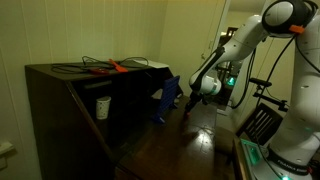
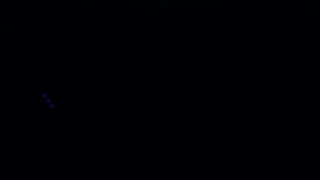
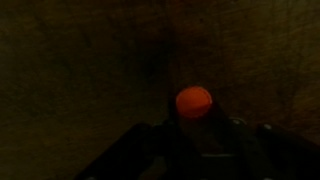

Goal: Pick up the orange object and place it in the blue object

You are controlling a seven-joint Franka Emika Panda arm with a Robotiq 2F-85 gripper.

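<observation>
The scene is very dim. In the wrist view the orange object [image 3: 194,101], a small round blob, sits over the dark table right at my gripper [image 3: 197,118], whose dark fingers close in on it from below. In an exterior view my gripper [image 1: 190,106] reaches down to the shiny dark table, just to the right of the blue object [image 1: 165,100]. That is a dark blue, tilted, angular board leaning at the cabinet's open front. The orange object is just a small spot at my fingertips there. The other exterior view is almost black.
A dark wooden cabinet [image 1: 70,100] stands on the left with a white cup [image 1: 102,106] on its shelf. On its top lies an orange-red-handled tool [image 1: 115,67] with black cables. A dark chair [image 1: 260,122] stands to the right of the table [image 1: 190,148].
</observation>
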